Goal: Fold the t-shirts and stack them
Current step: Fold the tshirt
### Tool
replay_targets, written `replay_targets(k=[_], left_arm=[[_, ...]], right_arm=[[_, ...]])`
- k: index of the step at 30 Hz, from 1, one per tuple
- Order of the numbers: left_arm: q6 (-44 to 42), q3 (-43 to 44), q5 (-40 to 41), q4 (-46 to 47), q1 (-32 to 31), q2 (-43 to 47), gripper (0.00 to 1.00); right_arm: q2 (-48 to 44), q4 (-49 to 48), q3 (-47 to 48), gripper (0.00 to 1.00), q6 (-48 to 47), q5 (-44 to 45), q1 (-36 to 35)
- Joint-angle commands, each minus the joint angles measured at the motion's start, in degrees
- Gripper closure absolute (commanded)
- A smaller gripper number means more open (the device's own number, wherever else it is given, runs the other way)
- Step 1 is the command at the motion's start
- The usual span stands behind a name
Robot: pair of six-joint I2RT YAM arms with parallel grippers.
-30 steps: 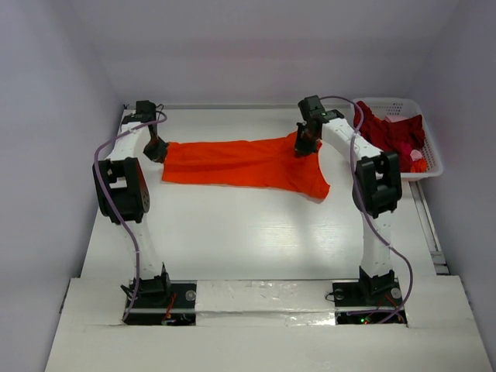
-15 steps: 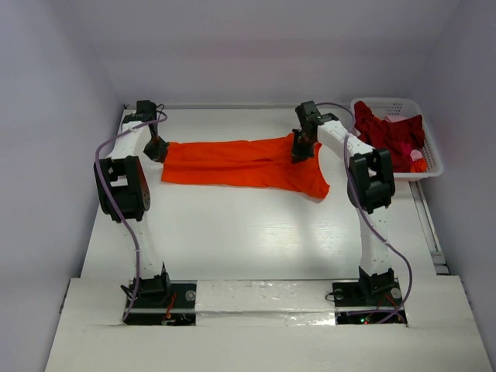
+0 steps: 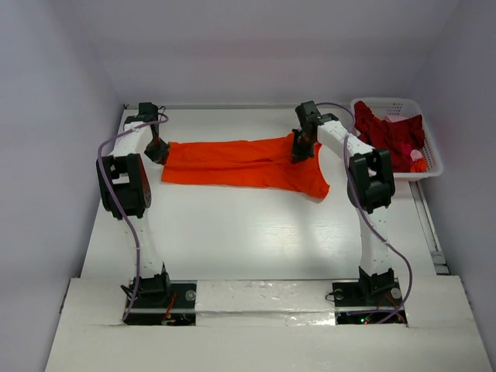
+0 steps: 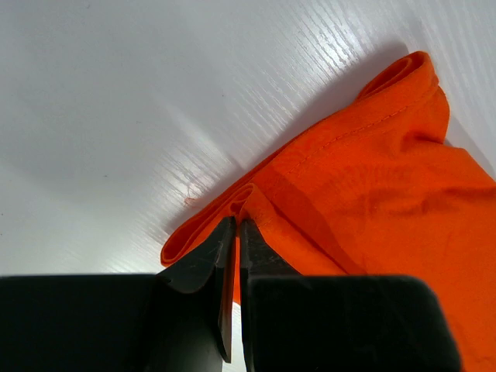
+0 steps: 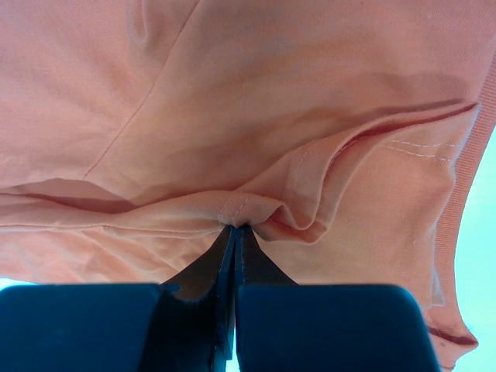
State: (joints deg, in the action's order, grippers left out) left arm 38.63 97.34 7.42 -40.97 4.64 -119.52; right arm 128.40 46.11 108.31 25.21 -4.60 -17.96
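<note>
Looks down on a white table (image 3: 232,232) boxed in by pale walls. Finds the orange t-shirt (image 3: 240,163) spread lengthwise across the far half, with the dark red t-shirts (image 3: 387,136) heaped in the white basket (image 3: 431,167) at the far right edge.

Shows the left gripper (image 4: 236,225) clamped tight on a thin fold at the shirt's left edge, and the right gripper (image 5: 235,229) pinched shut on a small bunch of cloth by a stitched seam near the right end.

Risks a slip at either end, since both bites take only a narrow ridge of soft fabric. Risks a skewed fold too, should one arm pull ahead of the other, and bunching where the loose lower corner drags on the table.

Cannot tell how many layers each pinch holds. Cannot count the dark red t-shirts in their heap. Gets almost nothing but washed-out cloth in the right wrist view, and loses only a bit of the shirt's right end behind the right gripper from above.
</note>
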Motion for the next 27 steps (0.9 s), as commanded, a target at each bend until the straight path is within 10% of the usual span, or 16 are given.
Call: replay_targets(k=[1,27], left_arm=[[0.7,1.1,-0.2,-0.1,0.5,0.1,1.0],[1.5,5.3,-2.0,-1.2,0.5,-0.6,1.0]], right_arm=[[1.0,-0.3,3.3,1.0,-1.4,-0.3,0.3],[2.0,0.7,7.0,1.0,-2.6,-1.5,0.3]])
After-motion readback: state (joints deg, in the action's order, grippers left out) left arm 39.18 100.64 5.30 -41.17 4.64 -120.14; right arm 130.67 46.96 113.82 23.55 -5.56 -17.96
